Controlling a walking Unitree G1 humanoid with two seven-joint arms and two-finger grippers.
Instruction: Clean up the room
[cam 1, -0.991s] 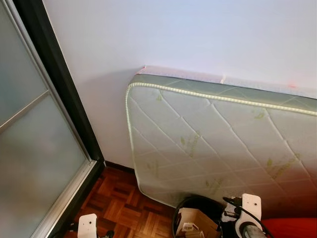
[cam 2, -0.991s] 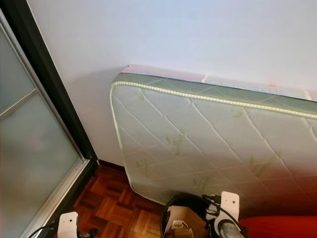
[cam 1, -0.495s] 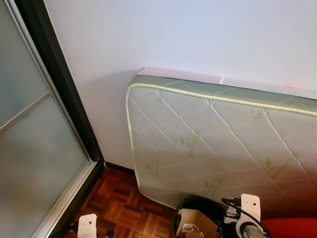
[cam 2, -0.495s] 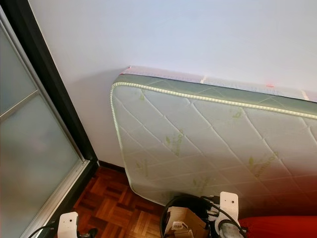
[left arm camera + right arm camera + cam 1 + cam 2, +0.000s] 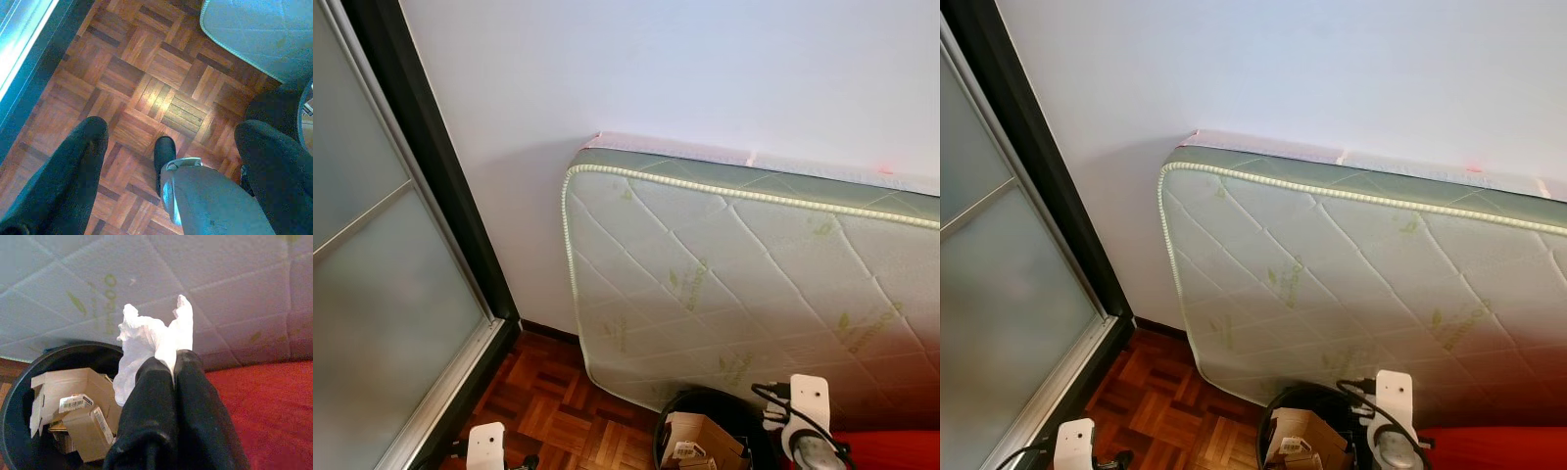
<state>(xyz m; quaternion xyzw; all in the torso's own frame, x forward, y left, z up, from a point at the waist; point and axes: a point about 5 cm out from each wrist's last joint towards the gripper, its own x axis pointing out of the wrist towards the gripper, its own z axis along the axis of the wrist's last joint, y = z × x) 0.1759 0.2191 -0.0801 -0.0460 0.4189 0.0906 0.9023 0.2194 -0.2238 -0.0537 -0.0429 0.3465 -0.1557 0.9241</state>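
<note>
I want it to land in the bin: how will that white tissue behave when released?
Pinched by the right gripper, the tissue stands crumpled, so probably very light and floppy. It may flutter rather than drop straight. It hangs near the black bin rim, so it could miss.

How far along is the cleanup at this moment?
Done: cardboard boxes already lie in the black bin. In hand: the right end effector is shut on a crumpled white tissue, beside the bin's opening. Left: dropping it in. The left end effector hangs open over the parquet floor.
</note>
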